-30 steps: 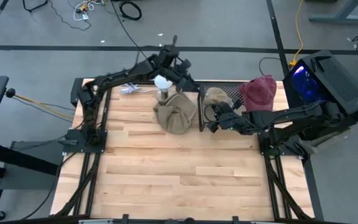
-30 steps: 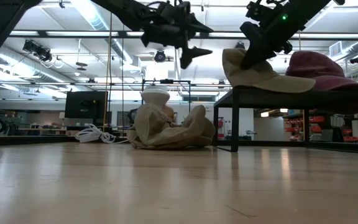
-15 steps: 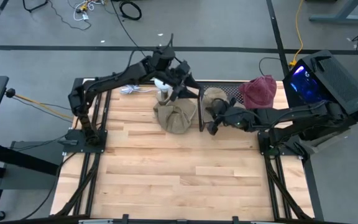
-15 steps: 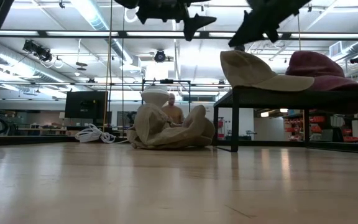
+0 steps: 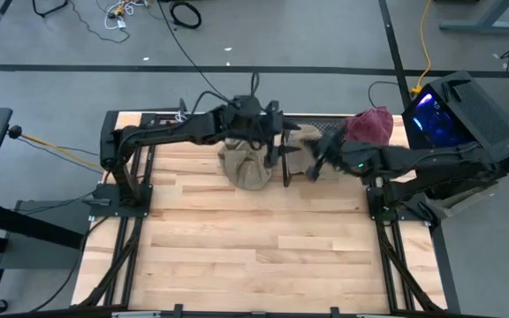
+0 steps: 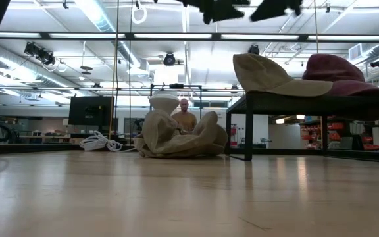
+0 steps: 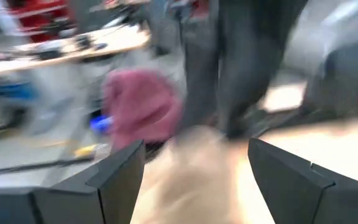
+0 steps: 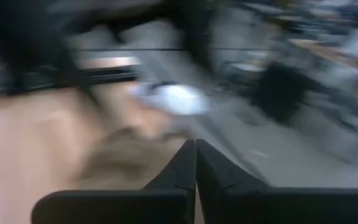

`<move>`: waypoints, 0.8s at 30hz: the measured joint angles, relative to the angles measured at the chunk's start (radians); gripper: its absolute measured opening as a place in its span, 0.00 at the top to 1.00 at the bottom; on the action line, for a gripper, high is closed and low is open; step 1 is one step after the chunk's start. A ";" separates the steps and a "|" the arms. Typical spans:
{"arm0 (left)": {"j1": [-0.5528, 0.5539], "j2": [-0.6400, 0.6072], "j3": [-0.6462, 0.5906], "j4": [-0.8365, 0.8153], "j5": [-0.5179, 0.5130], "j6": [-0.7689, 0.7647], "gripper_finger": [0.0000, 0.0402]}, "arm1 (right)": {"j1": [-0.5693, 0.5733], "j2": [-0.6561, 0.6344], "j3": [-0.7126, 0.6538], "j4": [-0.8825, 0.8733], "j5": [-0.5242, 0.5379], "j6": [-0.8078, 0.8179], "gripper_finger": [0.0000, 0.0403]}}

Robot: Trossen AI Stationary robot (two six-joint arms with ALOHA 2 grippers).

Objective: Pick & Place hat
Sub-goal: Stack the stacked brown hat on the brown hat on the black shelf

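Hats counted: three. One beige cap (image 6: 268,72) and one maroon hat (image 6: 342,69), resting side by side and touching on top of one black rack (image 6: 311,100), the cap at the end nearer to the table's middle. One more beige hat (image 6: 179,137), crumpled in a heap on the wooden table (image 5: 237,252), just beside the rack's leg, in front of one white rounded form (image 6: 164,100) that sticks up behind the cloth.

Two grippers, both up in the air, neither one touching any hat. Left gripper (image 7: 194,163) released, its two fingers standing wide apart with nothing between them; hanging above the rack's near end, between the crumpled hat and the cap. Right gripper (image 8: 196,148) clenched, fingertips pressed together on nothing; hanging just beside the left one, over the cap's side of the rack. Seen from the low camera only as two dark shapes at the very top, well above the cap.

Further out: one coil of white cable (image 6: 101,141) on the table behind the crumpled hat, one dark box with a blue light (image 5: 462,110) off the table's right edge, and one person (image 6: 185,118) in the room far behind.
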 joint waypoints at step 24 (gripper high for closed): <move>-0.126 -0.010 0.000 -0.381 -0.395 0.044 0.61 | -0.501 -0.042 0.417 -1.026 0.187 0.318 0.99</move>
